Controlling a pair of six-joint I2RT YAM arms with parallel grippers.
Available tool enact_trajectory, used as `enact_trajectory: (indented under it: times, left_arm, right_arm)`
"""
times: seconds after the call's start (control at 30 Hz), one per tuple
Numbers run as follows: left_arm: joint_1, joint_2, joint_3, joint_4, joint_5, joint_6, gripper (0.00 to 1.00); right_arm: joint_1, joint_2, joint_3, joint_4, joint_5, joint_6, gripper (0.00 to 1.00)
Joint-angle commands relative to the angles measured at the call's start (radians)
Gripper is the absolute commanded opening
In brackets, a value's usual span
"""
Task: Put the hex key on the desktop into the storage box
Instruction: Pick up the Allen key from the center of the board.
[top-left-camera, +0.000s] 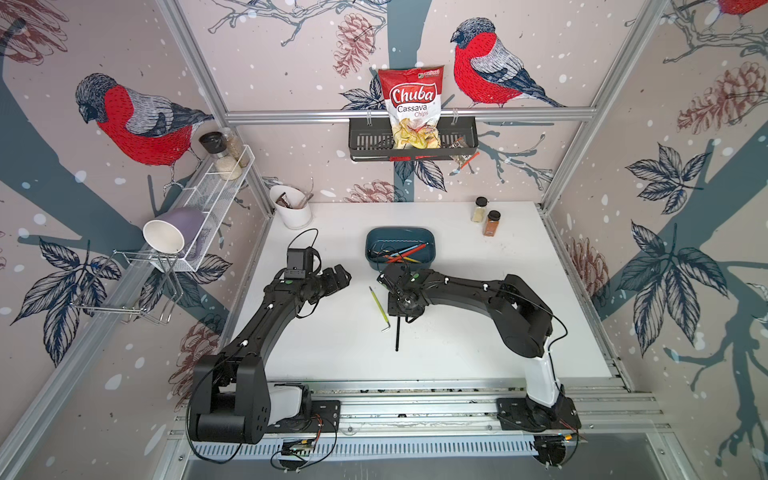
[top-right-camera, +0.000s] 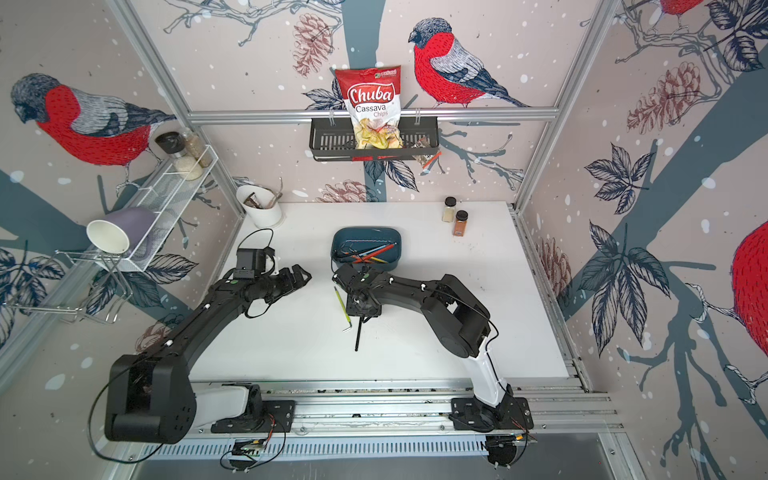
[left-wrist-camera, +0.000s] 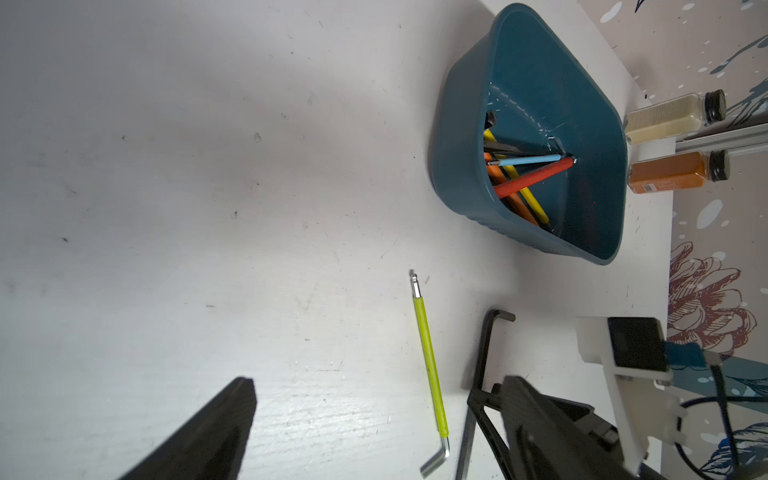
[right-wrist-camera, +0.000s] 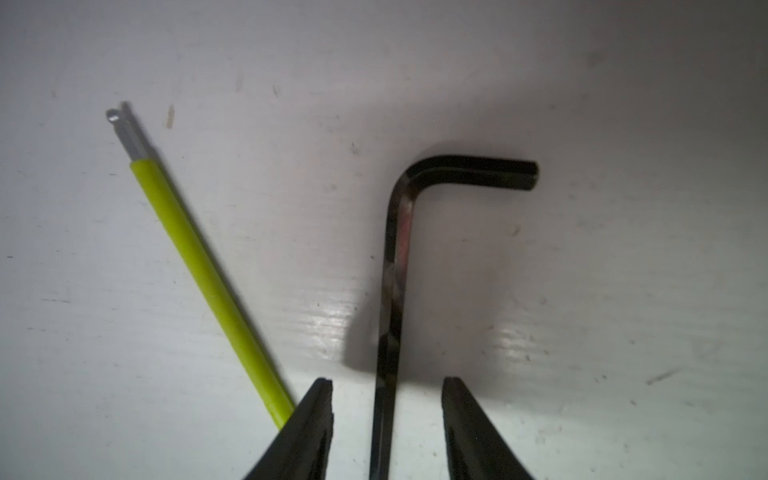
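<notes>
The right claw (right-wrist-camera: 388, 380) is down at the bench (right-wrist-camera: 623, 270) with its jaws partly apart. They straddle the long shaft of the black hex key (right-wrist-camera: 397, 249), and a gap shows on each side, so the claw has hold of nothing. The step in hand, as I judge it, is the grasp itself. The next move calls for closing squarely on the shaft, lifting, and carrying the key to the storage box (top-left-camera: 399, 232), which stands just beyond the right wrist. One finger sits right by the end of the green hex key (right-wrist-camera: 199, 257), which lies flat beside the black one. Whether they touch I cannot tell, and closing may nudge it.

Only the right wrist view shows those gaps. In both top views the wrist hides the claw tips and the key's bend, leaving just the tail of the shaft. The left wrist view shows the coloured keys (left-wrist-camera: 528, 176) piled inside the box. The left claw (top-left-camera: 338, 276) hovers off to the side above the bench, and it is fully open.
</notes>
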Motion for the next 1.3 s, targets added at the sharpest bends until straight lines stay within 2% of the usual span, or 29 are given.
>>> enact_trajectory:
  times: [0.0, 0.33, 0.57, 0.67, 0.73, 1.27]
  left_arm:
    - [-0.003, -0.007, 0.01, -0.003, 0.011, 0.007, 0.96]
    - [-0.003, -0.027, 0.012, -0.012, -0.019, 0.012, 0.96]
    - [-0.003, -0.043, 0.011, -0.01, -0.031, 0.012, 0.96]
    - [-0.003, -0.041, 0.016, -0.012, -0.028, 0.015, 0.96]
    - [-0.002, -0.042, 0.02, -0.016, -0.029, 0.016, 0.96]
    - [-0.002, -0.069, 0.01, -0.005, -0.025, 0.01, 0.96]
  right_arm:
    - [0.004, 0.038, 0.053, -0.095, 0.035, -0.029, 0.46]
    - [0.013, 0.162, 0.104, -0.13, 0.013, -0.051, 0.41]
    - [0.015, 0.189, 0.103, -0.112, 0.027, -0.05, 0.19]
    - [0.016, 0.159, 0.107, -0.108, 0.04, -0.05, 0.06]
    - [0.013, 0.131, 0.107, -0.102, 0.043, -0.05, 0.01]
    - [-0.05, -0.114, 0.104, -0.009, 0.039, -0.025, 0.0]
